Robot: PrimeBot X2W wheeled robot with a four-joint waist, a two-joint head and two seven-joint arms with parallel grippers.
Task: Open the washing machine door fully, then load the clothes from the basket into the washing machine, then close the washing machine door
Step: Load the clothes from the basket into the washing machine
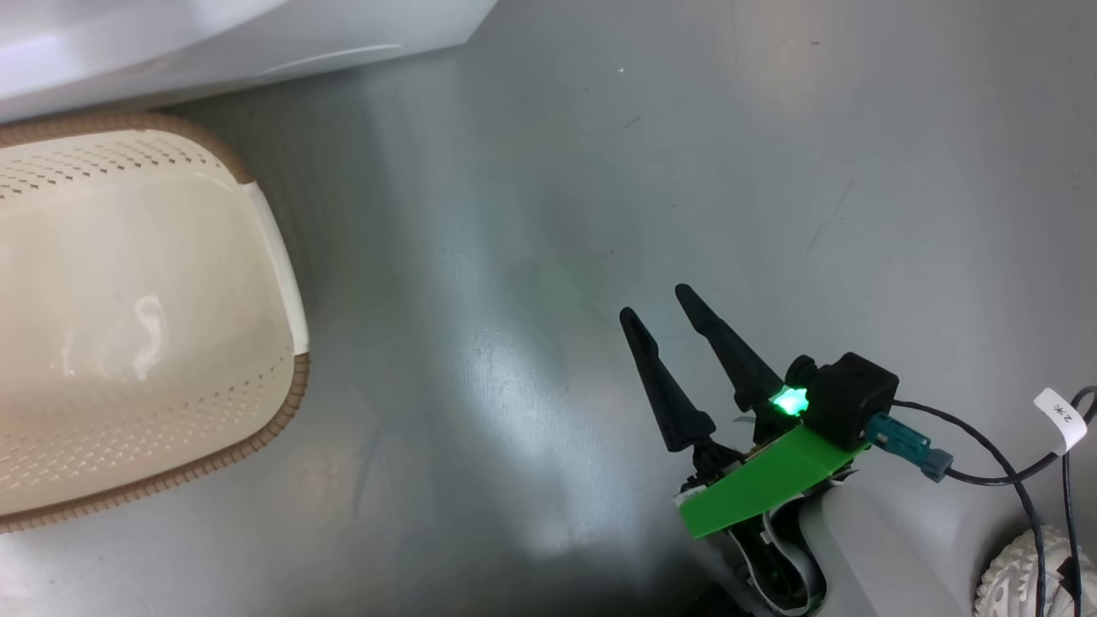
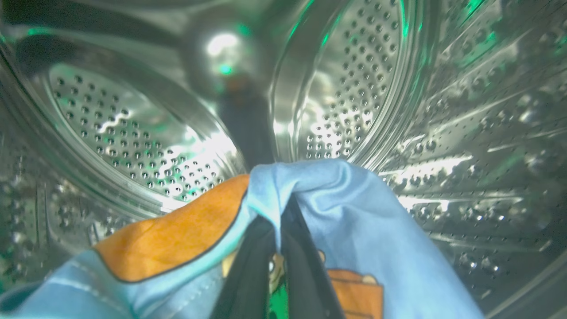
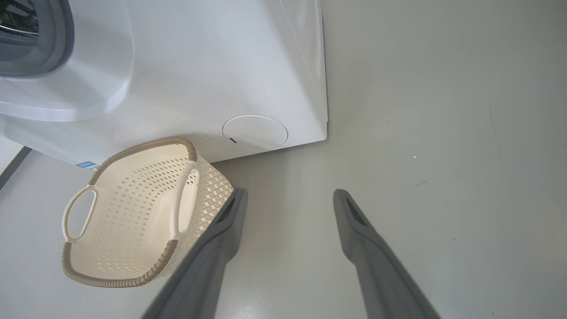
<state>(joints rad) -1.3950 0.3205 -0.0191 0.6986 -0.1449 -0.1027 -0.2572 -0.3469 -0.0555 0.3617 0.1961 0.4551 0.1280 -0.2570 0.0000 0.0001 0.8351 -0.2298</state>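
Head, right wrist overlook basket [image 1: 276,250]; left wrist inside washing machine [image 2: 133,133].

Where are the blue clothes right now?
In the left wrist view, the clothes sit inside the steel drum, pinched by the left end effector.

The basket [image 1: 278,257] runs off the head view at 9 o'clock, the washing machine [image 1: 171,51] at 11 o'clock. A white bumpy thing [image 1: 1020,574] at 5 o'clock is too cut off to name. In the left wrist view the clothes [image 2: 363,221] hide the tips of the left gripper [image 2: 279,212], and a dark shape [image 2: 246,119] at 12 o'clock is too blurry to tell.
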